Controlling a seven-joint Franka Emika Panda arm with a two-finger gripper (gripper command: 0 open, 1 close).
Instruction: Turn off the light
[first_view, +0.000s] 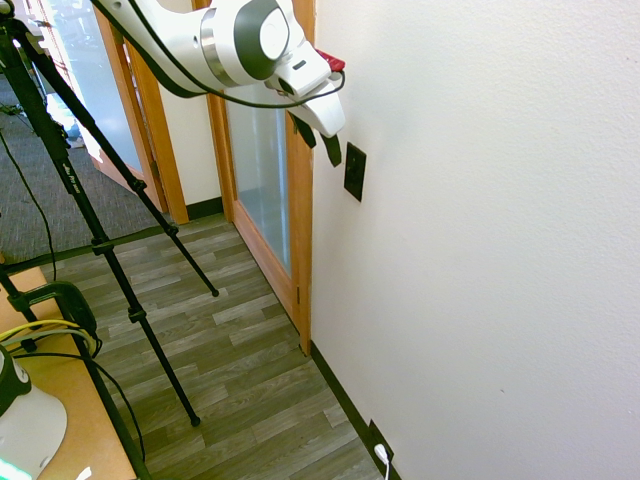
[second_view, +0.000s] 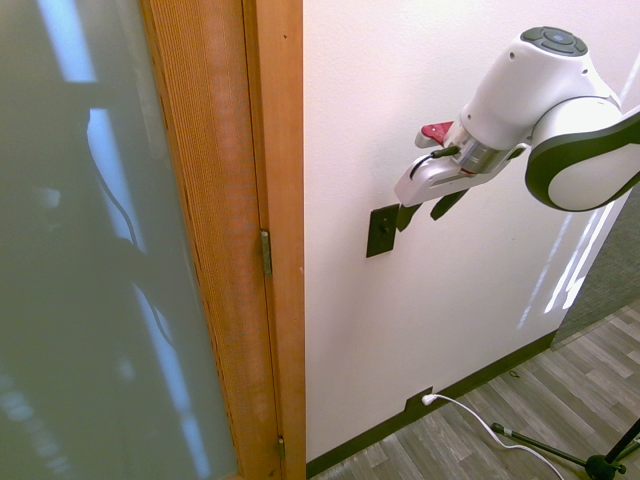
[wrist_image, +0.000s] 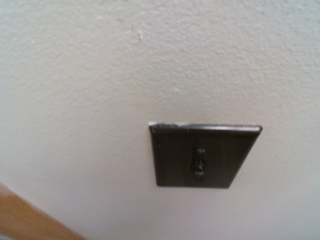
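The black switch plate (wrist_image: 175, 160) is on the white wall (second_view: 340, 130), close to the wooden door frame (second_view: 287, 200), and carries a small toggle (wrist_image: 199, 165) at its middle. The two-finger gripper (second_view: 426, 212) is just beside the plate, its jaws spread with nothing between them; whether a fingertip touches the plate or wall, I cannot tell. The step in hand, as I judge it, is lining up for the toggle, with the push itself still to be made. Spread like this, the fingers could straddle so small a lever or land on the flat plate, so it would be wise to bring them together first and work with one blunt tip. Back off a touch before closing, so that neither finger scrapes the wall, then centre the tip on the toggle using the wrist view. Which way the toggle sits is too blurred to read; settle that before choosing the stroke. Come in at the lever's root side and sweep along its travel, since pressing straight into the wall would only load the arm. The lever will likely resist, then snap over; keep the push light and stop there. The lower outlet plate (first_view: 380, 446) with the white plug (first_view: 381, 453) is no part of this job.
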